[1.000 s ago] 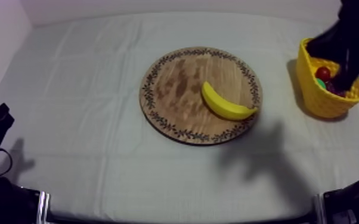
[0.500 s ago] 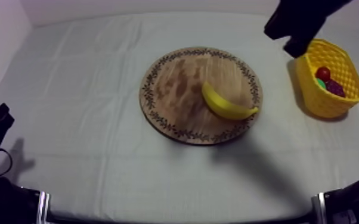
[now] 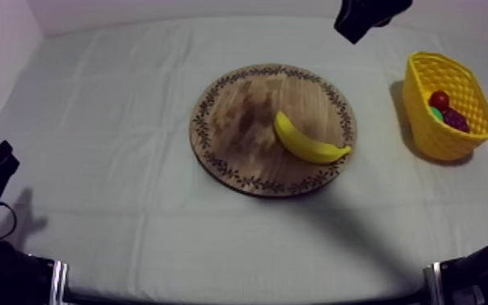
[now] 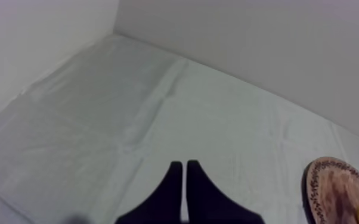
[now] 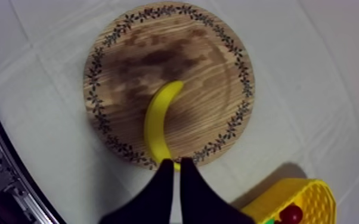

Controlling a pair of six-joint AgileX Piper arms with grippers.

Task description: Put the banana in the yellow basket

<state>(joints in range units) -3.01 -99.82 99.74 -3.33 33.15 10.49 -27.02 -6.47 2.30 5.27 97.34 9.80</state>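
1. Right gripper (image 5: 176,162): black fingers pressed together into a narrow wedge, clenched on nothing and touching nothing. It sits at the top frame's upper right.
2. Left gripper (image 4: 183,164): fingers likewise closed and empty, over the bare grey-white cloth (image 4: 158,107).
3. Curved yellow toy banana (image 3: 308,143): lies on the right half of the round wooden board with patterned rim (image 3: 235,122), at frame centre.
4. Yellow basket (image 3: 425,134): at the right edge, with a small red fruit (image 3: 438,100) inside.

Plain, perhaps white walls (image 4: 247,47); grey-white cloth (image 3: 117,162).

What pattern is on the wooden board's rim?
A dark leafy vine band circling the light-brown round wooden board, clearest in the right wrist view.
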